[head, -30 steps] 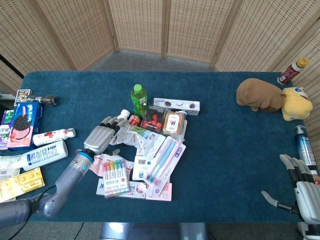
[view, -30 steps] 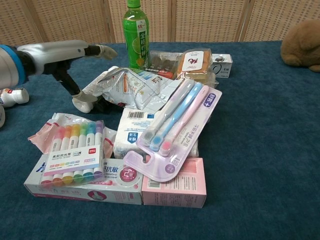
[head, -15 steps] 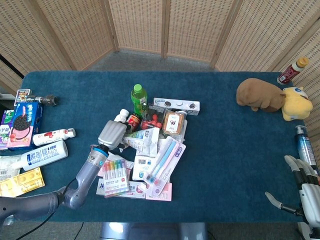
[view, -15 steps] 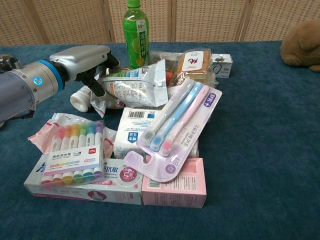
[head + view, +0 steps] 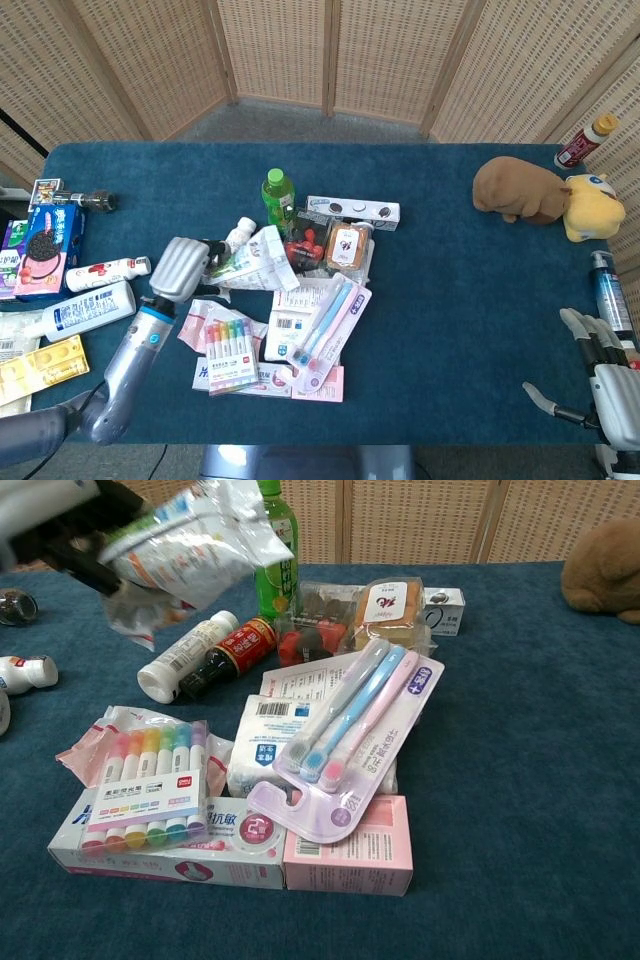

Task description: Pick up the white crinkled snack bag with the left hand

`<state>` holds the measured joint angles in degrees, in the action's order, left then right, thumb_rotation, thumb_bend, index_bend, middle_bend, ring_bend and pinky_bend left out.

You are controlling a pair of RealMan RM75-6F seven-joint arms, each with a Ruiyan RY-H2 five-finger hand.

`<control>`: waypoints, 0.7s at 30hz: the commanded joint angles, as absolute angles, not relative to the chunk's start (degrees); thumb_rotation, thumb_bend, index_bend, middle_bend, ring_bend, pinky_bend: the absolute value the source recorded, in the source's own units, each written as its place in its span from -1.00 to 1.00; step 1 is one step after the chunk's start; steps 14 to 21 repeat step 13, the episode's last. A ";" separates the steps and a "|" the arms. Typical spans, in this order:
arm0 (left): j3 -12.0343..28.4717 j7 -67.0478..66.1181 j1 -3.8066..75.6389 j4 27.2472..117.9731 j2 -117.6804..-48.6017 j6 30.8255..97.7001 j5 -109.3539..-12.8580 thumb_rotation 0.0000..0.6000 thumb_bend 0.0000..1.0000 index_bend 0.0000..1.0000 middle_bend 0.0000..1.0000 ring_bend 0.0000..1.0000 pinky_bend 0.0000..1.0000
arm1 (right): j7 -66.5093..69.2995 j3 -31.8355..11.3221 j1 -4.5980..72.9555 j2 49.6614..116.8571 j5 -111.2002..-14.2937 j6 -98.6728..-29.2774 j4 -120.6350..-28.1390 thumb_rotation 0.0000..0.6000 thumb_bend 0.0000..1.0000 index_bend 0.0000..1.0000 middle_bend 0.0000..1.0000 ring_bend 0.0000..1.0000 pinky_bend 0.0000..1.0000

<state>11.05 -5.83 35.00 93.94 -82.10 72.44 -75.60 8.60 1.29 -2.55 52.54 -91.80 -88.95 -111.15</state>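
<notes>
- The left hand [image 5: 183, 268] now holds the white crinkled snack bag [image 5: 190, 542] clear of the bench [image 5: 450, 270]; half a second ago the bag was only partly raised from the pile.
- The bag now hangs above the small bottles, in front of the green bottle [image 5: 277, 192].
- With the bag lifted, the white bottle [image 5: 186, 658] and the dark sauce bottle [image 5: 228, 656] are exposed, lying side by side.
- The marker set [image 5: 150, 783] and the toothbrush pack [image 5: 347, 742] have not shifted.
- The right hand [image 5: 602, 372] rests at the bench edge, fingers apart, holding nothing, as before.
</notes>
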 commanded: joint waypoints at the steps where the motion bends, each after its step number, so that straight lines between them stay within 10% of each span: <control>1: 8.69 2.12 27.24 102.01 -74.21 82.89 -83.34 1.00 -0.30 0.37 0.34 0.49 0.59 | 9.07 1.15 -1.90 53.48 -91.47 -87.79 -110.39 0.24 -0.56 -1.00 -1.00 -1.00 -1.00; 21: 8.42 14.04 18.11 103.45 -68.36 99.41 -94.08 1.00 -0.31 0.35 0.30 0.44 0.53 | 6.80 0.55 0.52 55.84 -91.74 -84.60 -110.69 0.23 -0.56 -1.00 -1.00 -1.00 -1.00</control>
